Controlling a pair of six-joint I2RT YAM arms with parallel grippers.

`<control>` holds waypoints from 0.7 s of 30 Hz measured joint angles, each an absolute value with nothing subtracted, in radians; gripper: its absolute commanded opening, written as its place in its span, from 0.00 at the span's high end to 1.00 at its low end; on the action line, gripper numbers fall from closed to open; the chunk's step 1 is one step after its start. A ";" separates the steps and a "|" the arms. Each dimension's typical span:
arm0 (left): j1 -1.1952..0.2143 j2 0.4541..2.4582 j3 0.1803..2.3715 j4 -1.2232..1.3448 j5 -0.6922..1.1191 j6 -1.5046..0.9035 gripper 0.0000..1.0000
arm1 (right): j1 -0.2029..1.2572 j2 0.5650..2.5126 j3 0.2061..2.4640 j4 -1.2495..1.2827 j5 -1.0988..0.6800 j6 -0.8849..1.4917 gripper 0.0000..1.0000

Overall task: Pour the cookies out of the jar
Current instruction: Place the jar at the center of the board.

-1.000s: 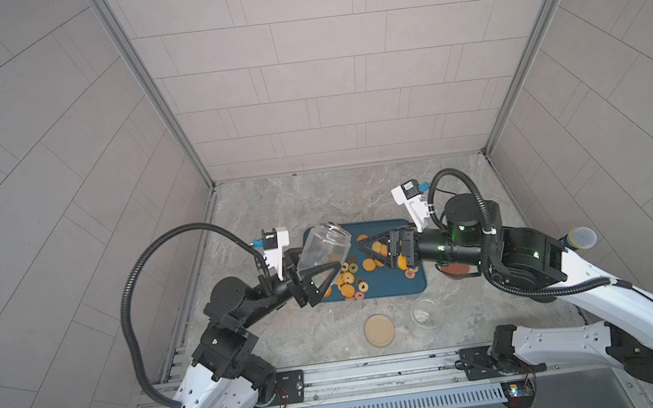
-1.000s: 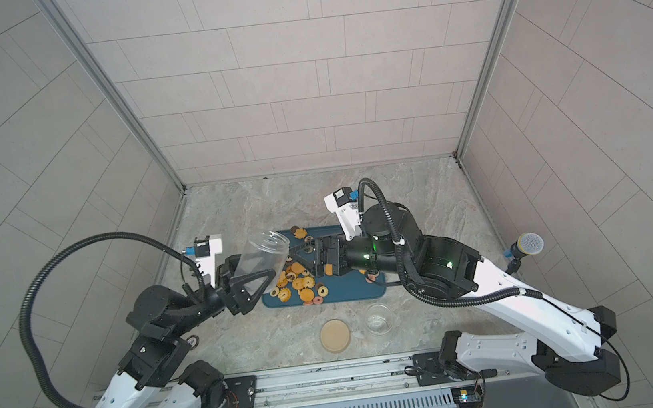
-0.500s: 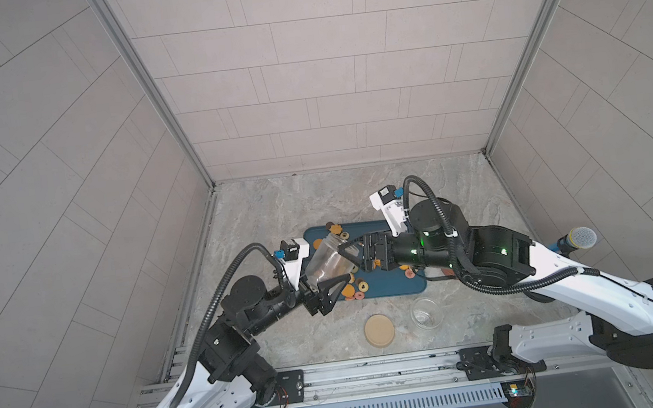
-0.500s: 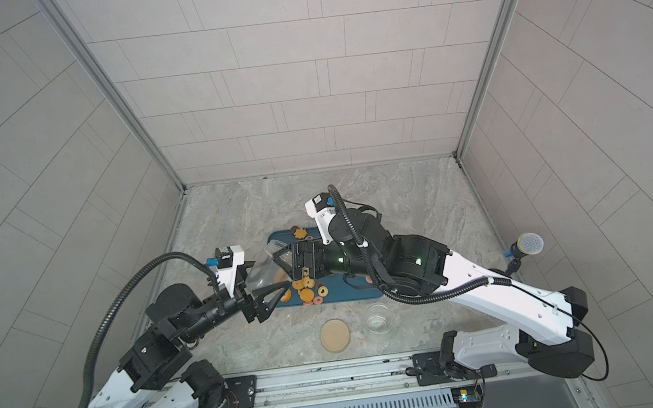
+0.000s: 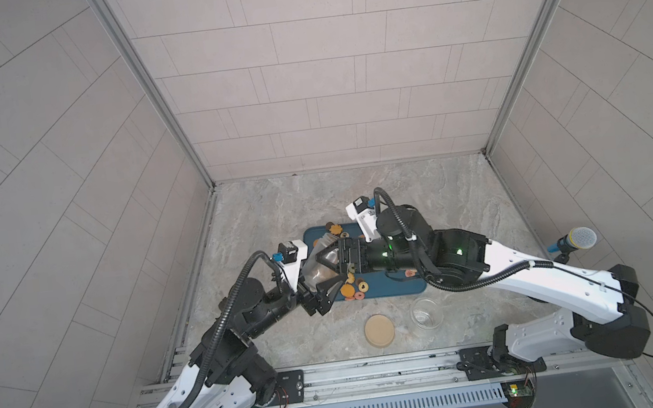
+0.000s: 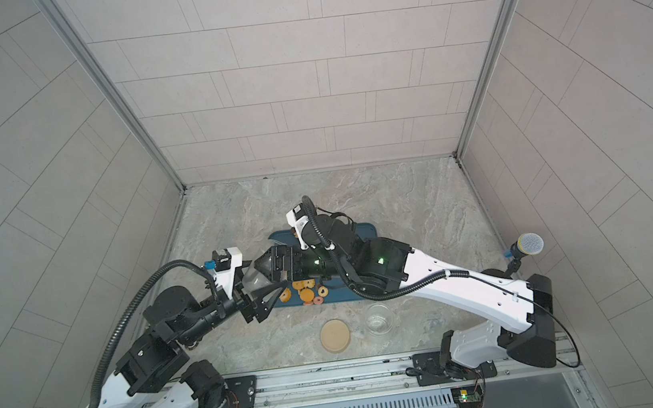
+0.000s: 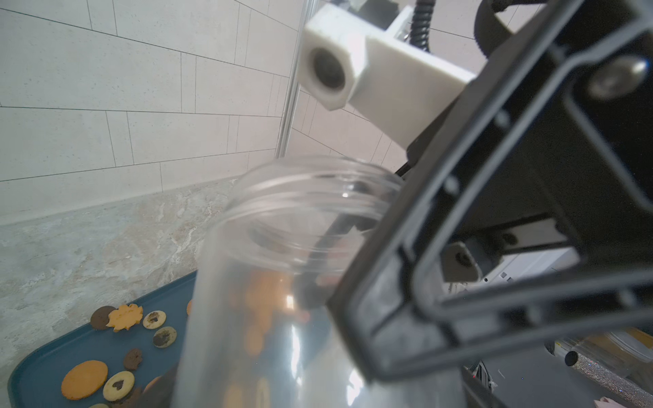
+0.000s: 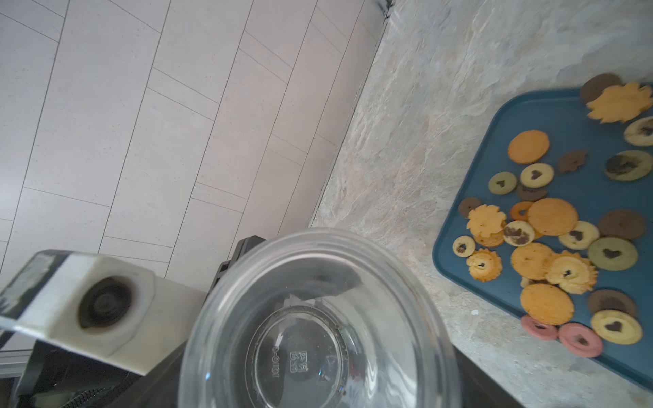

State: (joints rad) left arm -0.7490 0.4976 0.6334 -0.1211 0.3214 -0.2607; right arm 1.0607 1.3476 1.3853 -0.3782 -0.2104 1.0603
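- over the end of the blue tray (image 8: 551,113) nearest the left arm, the clear plastic jar (image 8: 311,335) is held off the table (image 5: 274,202), tipped over with its open mouth turned toward the right arm.
- left gripper (image 5: 319,285) is clamped on the jar's body, one finger on each side of it.
- right gripper (image 5: 333,260) sits at the jar's mouth end. one of its black fingers (image 7: 441,282) stands just beside the rim, and i cannot tell whether its pincer presses on the jar or only stands around it.
- looking straight down the mouth from the right wrist, the jar is empty: only its bare base with moulded markings shows.
- the cookies (image 8: 551,247) lie on the tray in a loose heap, some overlapping. most are orange-yellow rounds and flower shapes, several are pale with dark heart centres, and a few are brown.
- two pink cookies lie at the tray's rim on the side nearer the arms' bases.
- a small clear pot (image 5: 426,314) stands upright on the table in front of the tray and looks empty.
- just beside it a beige round lid (image 5: 379,331) lies flat on the table, apart from both the pot and the tray.
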 measured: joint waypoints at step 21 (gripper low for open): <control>-0.764 0.453 0.629 -0.218 0.062 -0.314 0.00 | 1.048 1.347 1.417 -0.568 0.017 0.868 1.00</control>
